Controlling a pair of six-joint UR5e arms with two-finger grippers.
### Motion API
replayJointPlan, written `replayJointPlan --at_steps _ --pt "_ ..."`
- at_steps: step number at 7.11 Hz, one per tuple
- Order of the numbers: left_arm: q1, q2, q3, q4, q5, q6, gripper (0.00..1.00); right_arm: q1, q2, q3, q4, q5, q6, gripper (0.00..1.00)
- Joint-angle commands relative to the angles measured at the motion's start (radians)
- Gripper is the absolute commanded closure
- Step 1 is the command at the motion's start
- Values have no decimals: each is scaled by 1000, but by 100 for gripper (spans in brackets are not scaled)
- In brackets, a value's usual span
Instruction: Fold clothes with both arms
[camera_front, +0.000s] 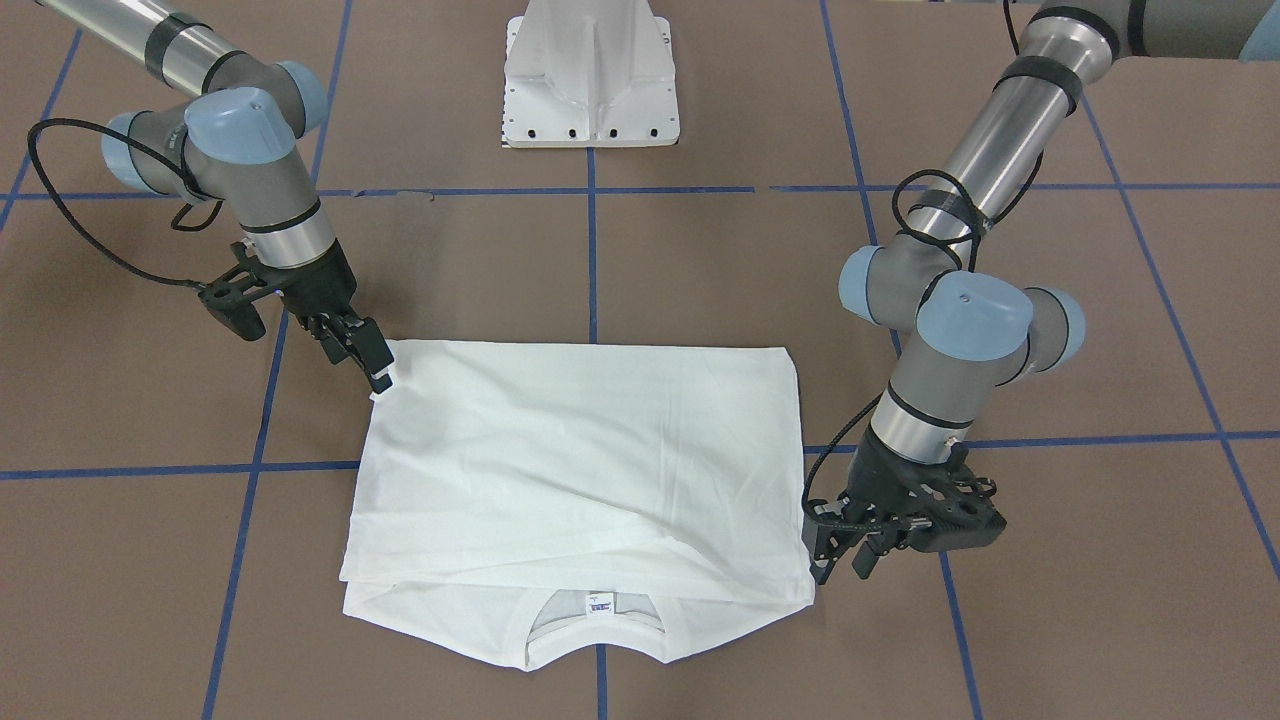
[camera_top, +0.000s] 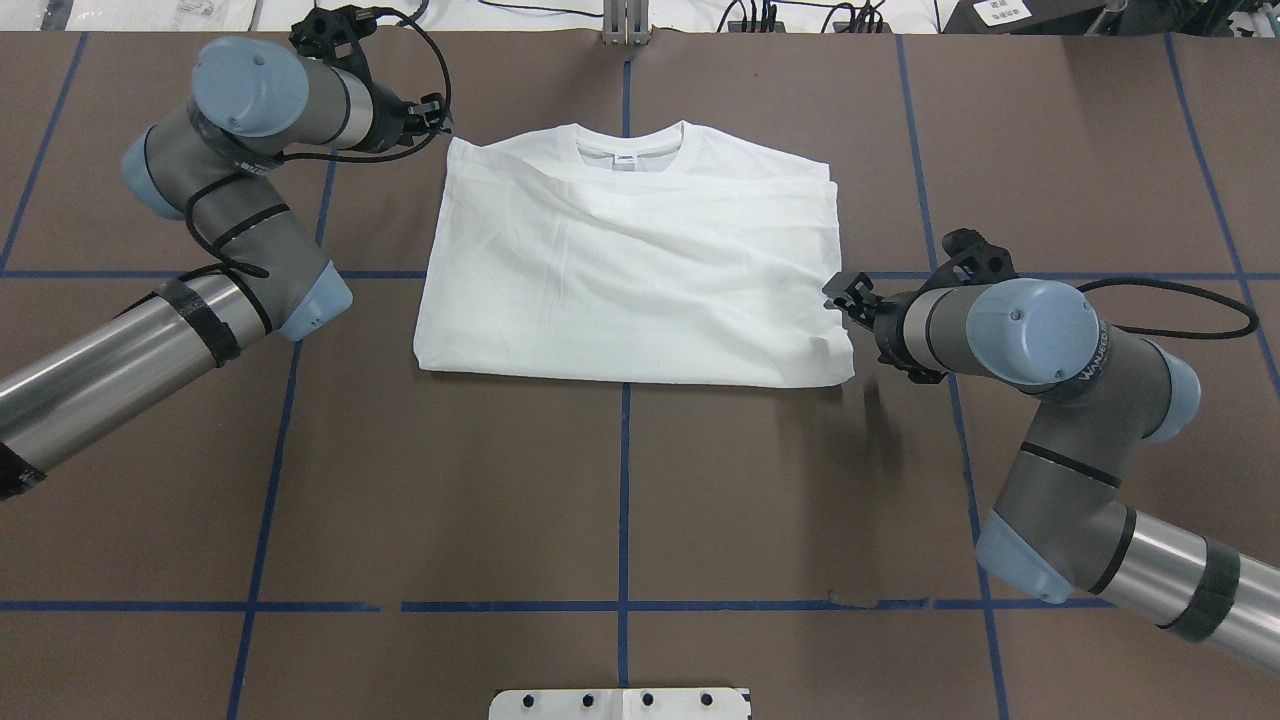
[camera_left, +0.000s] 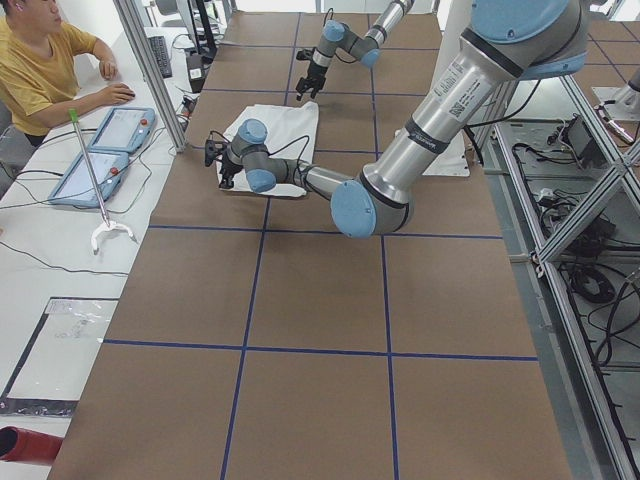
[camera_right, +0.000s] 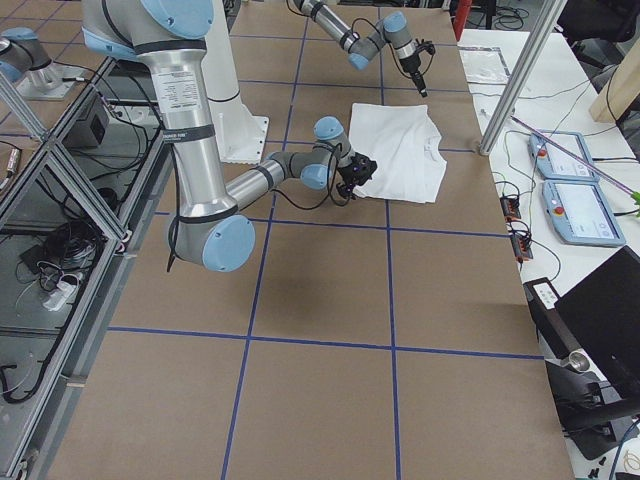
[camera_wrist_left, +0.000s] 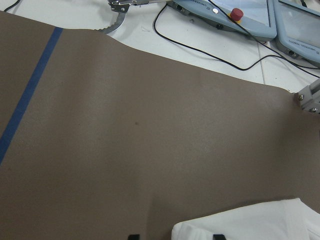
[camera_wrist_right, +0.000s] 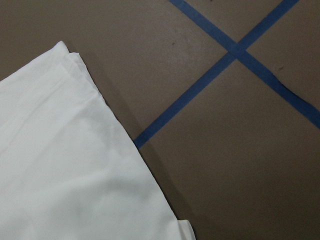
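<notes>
**Q:** What do the two end effectors show?

**A:** The left gripper (camera_front: 842, 562) has its jaws parted and holds nothing. In the left wrist view two black fingertips (camera_wrist_left: 217, 236) stand apart at the lower edge, where a corner of the T-shirt (camera_front: 580, 450) also shows. This gripper sits just beside the shirt's corner at the collar end. The right gripper (camera_front: 378, 378) has its tip at the corner on the other side, at the end nearer the robot. Its jaws are parted wide.

**Q:** Where is the garment?

**A:** The white T-shirt lies flat on the brown table (camera_front: 700, 270) between the two grippers. It is folded across, so the upper layer's edge stops just short of the collar (camera_front: 598, 636). The collar, with its small label (camera_front: 600, 604), points away from the robot. A blue tape line (camera_front: 592, 260) runs under the shirt's middle.

**Q:** And outward from there?

**A:** The left arm (camera_front: 1010, 130) and the right arm (camera_front: 250, 150) each reach in from their own side with the wrists bent down. The white pedestal (camera_front: 590, 75) stands at the robot's edge of the table. In the exterior left view a person (camera_left: 40, 60) sits at a side desk.
</notes>
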Motion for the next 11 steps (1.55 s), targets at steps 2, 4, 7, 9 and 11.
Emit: replayJointPlan --at_steps 2,4,7,9,11 --pt "0 2 -6 1 1 2 42 -41 -2 -5 25 -30 21 22" --pt "0 2 -8 1 1 0 42 -55 -14 17 28 -30 64 100" --pt "2 0 -8 1 1 -9 42 -111 -118 165 25 -30 84 100" --pt "2 0 -40 2 -1 -9 42 -258 -232 298 19 -100 160 100" --pt "43 46 -193 4 -60 -61 42 -424 -248 512 -335 -103 174 100"
